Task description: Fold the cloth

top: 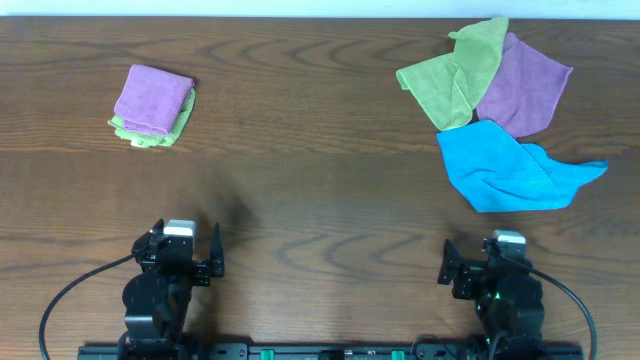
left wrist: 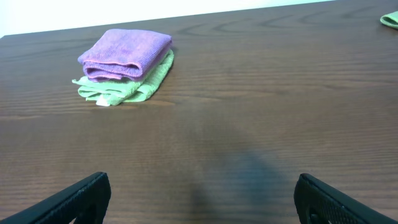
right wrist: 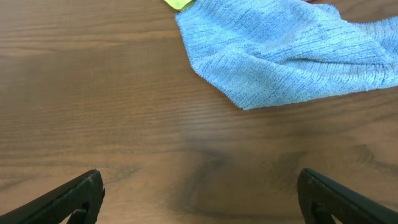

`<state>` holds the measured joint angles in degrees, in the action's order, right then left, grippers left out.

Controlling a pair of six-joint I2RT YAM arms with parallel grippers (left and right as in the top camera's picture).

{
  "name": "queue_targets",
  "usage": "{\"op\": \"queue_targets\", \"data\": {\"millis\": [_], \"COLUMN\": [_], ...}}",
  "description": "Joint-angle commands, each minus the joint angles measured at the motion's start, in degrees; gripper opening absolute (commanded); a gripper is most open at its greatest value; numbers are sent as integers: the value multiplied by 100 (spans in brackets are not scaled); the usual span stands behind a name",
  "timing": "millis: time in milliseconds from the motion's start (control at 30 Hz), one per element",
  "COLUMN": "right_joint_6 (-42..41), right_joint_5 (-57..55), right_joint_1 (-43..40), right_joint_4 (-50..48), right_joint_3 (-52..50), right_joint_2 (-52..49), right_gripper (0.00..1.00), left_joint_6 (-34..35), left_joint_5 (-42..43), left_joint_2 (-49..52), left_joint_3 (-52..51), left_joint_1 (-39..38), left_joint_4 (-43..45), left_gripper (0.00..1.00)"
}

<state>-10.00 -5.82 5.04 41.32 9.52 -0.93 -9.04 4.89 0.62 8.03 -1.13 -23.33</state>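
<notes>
Along the near edge of the table (top: 320, 200), both arms are sitting low and apart. The left gripper (left wrist: 202, 202) is resting towards the near left corner with its fingers spread wide and gripping nothing. The right gripper (right wrist: 199, 199) is waiting towards the near right corner, its jaws likewise standing wide apart and empty.

Just beyond the right gripper, the blue cloth (top: 505, 175) is lying crumpled and unfolded by the right edge. Farther back, near the far right corner, the green cloth (top: 450, 80) and the purple cloth (top: 525, 90) are lying loose, the green one overlapping the purple one.

Towards the far left corner, a folded purple towel (top: 153, 98) is sitting on top of a folded green towel (top: 150, 135).
</notes>
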Motion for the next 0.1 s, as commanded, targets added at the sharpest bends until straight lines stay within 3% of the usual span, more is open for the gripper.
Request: {"op": "queue_targets", "data": {"millis": [0,67], "right_joint_6": [66,66], "right_joint_5": [48,48], "right_joint_1": [-48,-48], "right_joint_4": [2,2], "right_joint_3": [-28,-28], "right_joint_2": [63,63], "right_gripper": [99,99], "left_joint_6": [7,4], "left_joint_5": [-81,-81], "left_joint_2": [-37,-37], "left_joint_3": [-118,-118], "left_joint_1": [37,37], "left_joint_4": [-7,-7], "left_gripper": [95,95]}}
